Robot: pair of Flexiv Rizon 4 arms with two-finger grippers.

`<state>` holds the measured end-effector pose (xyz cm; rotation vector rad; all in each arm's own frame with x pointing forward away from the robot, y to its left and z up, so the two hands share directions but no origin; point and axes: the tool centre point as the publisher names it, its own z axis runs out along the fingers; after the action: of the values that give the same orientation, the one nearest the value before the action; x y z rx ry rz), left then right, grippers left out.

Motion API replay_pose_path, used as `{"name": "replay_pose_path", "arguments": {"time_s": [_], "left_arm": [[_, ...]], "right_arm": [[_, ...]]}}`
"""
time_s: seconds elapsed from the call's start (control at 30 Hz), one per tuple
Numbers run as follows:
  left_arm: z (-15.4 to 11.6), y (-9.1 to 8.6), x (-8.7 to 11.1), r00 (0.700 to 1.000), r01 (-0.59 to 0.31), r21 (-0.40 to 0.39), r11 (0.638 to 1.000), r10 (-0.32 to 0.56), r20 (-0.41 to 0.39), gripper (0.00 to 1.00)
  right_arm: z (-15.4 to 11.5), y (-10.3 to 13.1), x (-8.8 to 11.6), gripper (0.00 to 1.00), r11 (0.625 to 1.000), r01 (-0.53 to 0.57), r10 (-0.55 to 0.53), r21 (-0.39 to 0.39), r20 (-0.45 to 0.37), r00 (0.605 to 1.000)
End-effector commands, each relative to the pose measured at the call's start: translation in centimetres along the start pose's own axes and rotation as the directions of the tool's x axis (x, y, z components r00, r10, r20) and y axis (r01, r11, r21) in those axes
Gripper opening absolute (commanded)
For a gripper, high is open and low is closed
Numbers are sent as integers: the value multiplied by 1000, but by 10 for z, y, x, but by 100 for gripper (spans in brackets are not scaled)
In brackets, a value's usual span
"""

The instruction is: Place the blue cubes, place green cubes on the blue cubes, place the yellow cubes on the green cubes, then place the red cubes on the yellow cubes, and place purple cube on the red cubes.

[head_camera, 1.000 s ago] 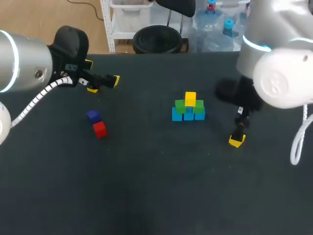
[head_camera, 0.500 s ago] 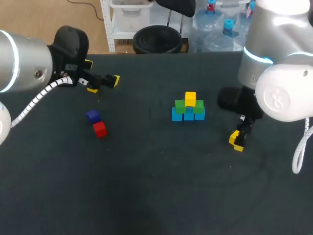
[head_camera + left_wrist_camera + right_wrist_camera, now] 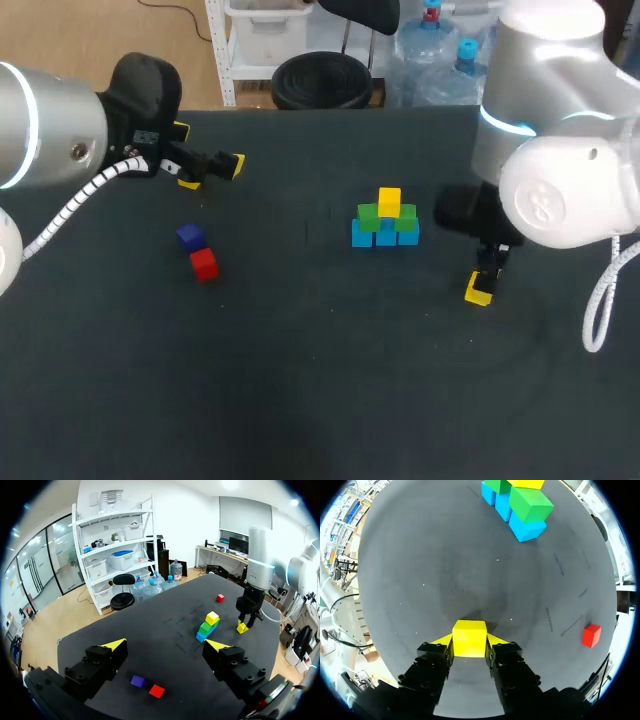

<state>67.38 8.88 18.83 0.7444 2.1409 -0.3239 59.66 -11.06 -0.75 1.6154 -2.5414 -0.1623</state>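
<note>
Pinches yellow cube between both tips of R claw, low over tabletop, toward right edge, near the stack but apart from it. Shows stack approx mid-tabletop: blue cubes as base row, green cubes on them, 2nd yellow cube on top. Bends R arm in from right edge, fingers pointing down. Holds L claw spread wide, empty, above far-left area, w/ purple cube & red cube just beside each other on tabletop below it. Leaves 2nd red cube alone, well apart from stack. Plain, matte, sharp-edged cubes; dark, felt-like tabletop.
</note>
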Motion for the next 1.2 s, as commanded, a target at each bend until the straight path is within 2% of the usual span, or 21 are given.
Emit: {"name": "replay_pose_path", "arguments": {"time_s": [0.03, 0.27, 0.67, 0.97, 1.2], "left_arm": [[1, 0, 0, 1000, 1, -1, 1000, -1, 2, 100], [1, 0, 0, 1000, 1, -1, 1000, -1, 2, 100], [1, 0, 0, 1000, 1, -1, 1000, -1, 2, 100], [1, 0, 0, 1000, 1, -1, 1000, -1, 2, 100], [1, 0, 0, 1000, 1, -1, 1000, -1, 2, 100]], "right_arm": [[-3, 1, -3, 0, 1000, 7, -7, 8, 1, 1000], [-26, 2, -10, 0, 996, 86, -87, 38, 32, 996], [-97, 0, -32, 0, 967, 209, -220, 148, 65, 973], [-106, -17, -67, 0, 947, 271, -283, 171, 52, 958], [-109, -35, -92, 0, 935, 304, -310, 181, 7, 951]]}}
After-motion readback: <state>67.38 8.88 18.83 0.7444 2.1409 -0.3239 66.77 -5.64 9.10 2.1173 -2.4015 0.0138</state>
